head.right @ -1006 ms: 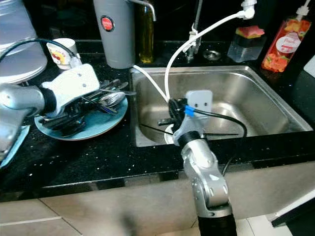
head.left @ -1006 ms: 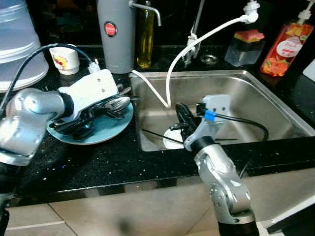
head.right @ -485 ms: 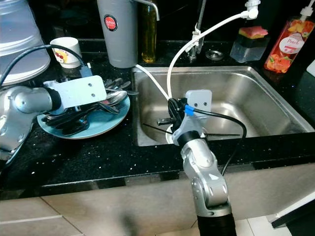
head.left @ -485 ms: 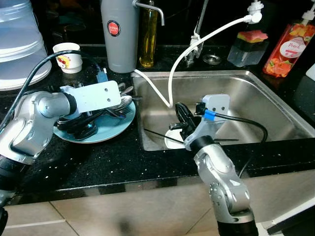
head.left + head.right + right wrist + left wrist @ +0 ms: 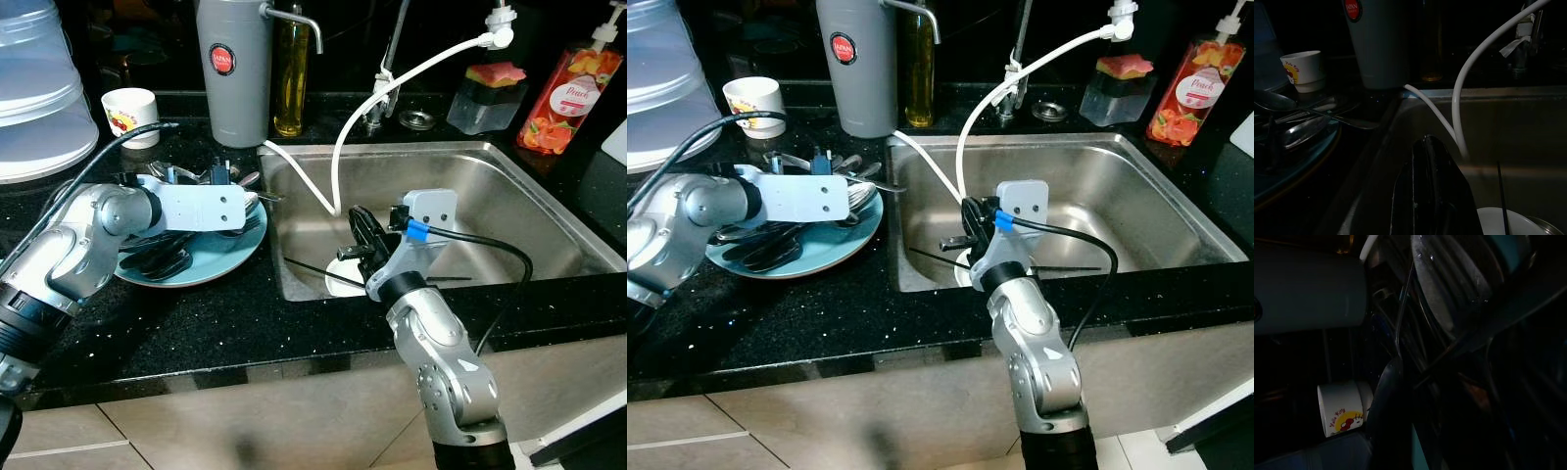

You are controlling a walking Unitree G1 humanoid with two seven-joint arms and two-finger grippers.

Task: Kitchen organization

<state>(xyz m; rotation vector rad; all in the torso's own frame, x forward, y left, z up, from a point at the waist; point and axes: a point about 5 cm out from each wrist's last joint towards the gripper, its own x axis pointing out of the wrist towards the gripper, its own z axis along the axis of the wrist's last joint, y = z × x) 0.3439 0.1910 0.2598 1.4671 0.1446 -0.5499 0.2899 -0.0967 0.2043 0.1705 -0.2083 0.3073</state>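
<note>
Step, prob.: sorting cutlery (image 5: 211, 176) piled on blue plate (image 5: 230, 259), counter L of sink (image 5: 529, 196). L gripper (image 5: 838, 162) in pile; finger state can't tell. R gripper (image 5: 361, 235) fingers together, nothing held, in sink over white dish (image 5: 338, 284). Next: L needs firm grip on one piece.

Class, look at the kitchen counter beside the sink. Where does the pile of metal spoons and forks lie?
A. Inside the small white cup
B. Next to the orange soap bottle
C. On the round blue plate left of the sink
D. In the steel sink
C: the metal spoons and forks lie heaped on the round blue plate, on the black counter left of the steel sink.
</note>
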